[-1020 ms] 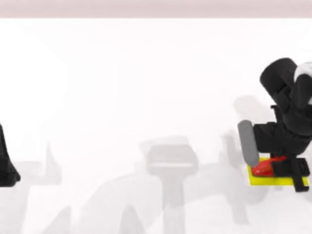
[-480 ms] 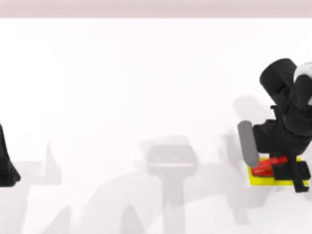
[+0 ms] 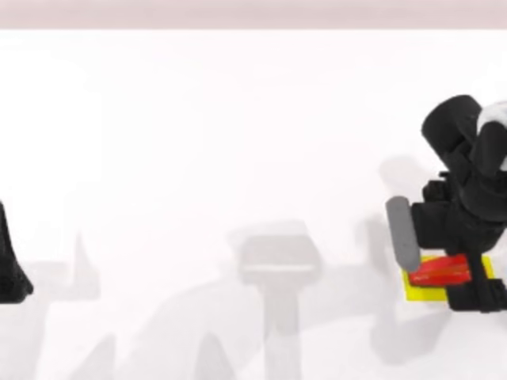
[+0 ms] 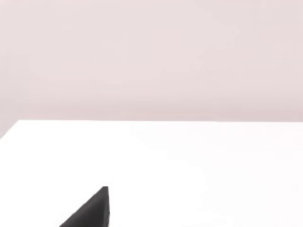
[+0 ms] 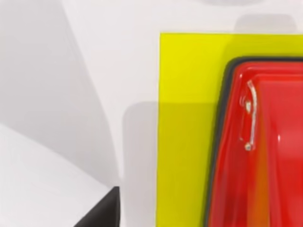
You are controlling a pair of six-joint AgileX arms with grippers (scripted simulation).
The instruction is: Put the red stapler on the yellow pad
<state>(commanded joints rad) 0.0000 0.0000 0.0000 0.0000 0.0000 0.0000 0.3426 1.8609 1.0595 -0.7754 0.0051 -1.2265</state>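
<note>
Right end effector (image 3: 474, 294) hovers by the surface's right edge (grip state unclear), glossy red wedge-shaped stapler (image 3: 442, 271) apparently resting on the flat yellow rectangular pad (image 3: 417, 290), as required.

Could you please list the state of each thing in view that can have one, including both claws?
red stapler: lying flat on the yellow pad, closed.
yellow pad: flat on the table, partly covered by the stapler.
right claw: low over the pad's right end, at the stapler.
left claw: parked at the table's left edge, away from both.
</note>
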